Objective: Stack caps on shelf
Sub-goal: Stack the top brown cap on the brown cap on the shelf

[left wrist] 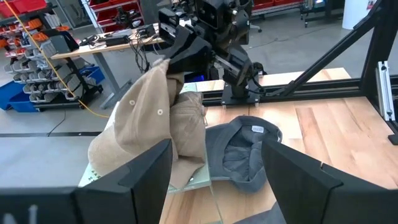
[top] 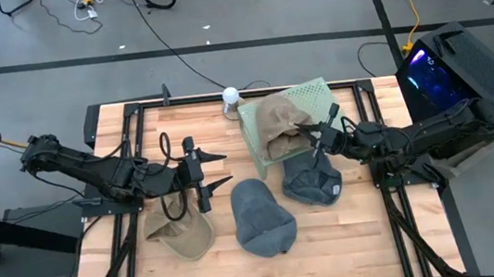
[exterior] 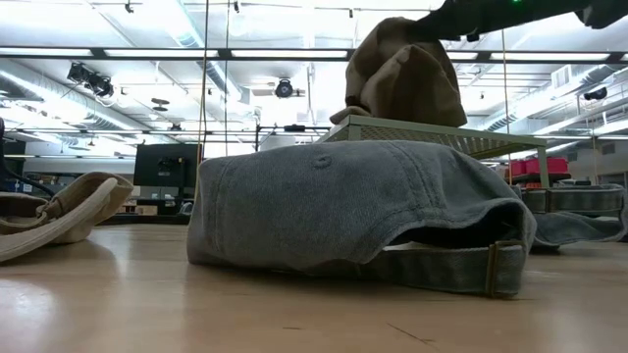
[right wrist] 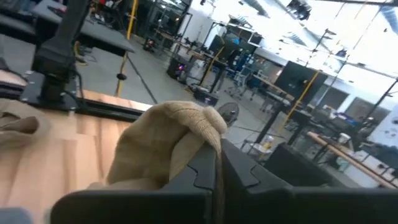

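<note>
Step in hand: the right gripper [top: 311,140] has a tan cap [top: 279,122] pinched by the fabric and holds it on top of the shelf [top: 312,89], at the table's far middle.
Right gripper's grip: fingers pressed together on a fold of the tan cloth (the right wrist view shows the fold bunched right at the fingertips).
Left gripper [top: 218,168]: jaws wide apart with nothing between them, hovering over the table left of centre, pointed toward the shelf.
Caps off the shelf: a second tan cap [top: 181,234] below the left gripper, a blue-grey cap [top: 261,215] at centre, and another blue-grey cap [top: 312,179] upside down just in front of the shelf.
Progress: I would say one cap is at the shelf and three are still on the table.
Next move calls for: letting go so the cap settles flat on the panel rather than sliding off its edge, then lifting clear without snagging the fabric.
</note>
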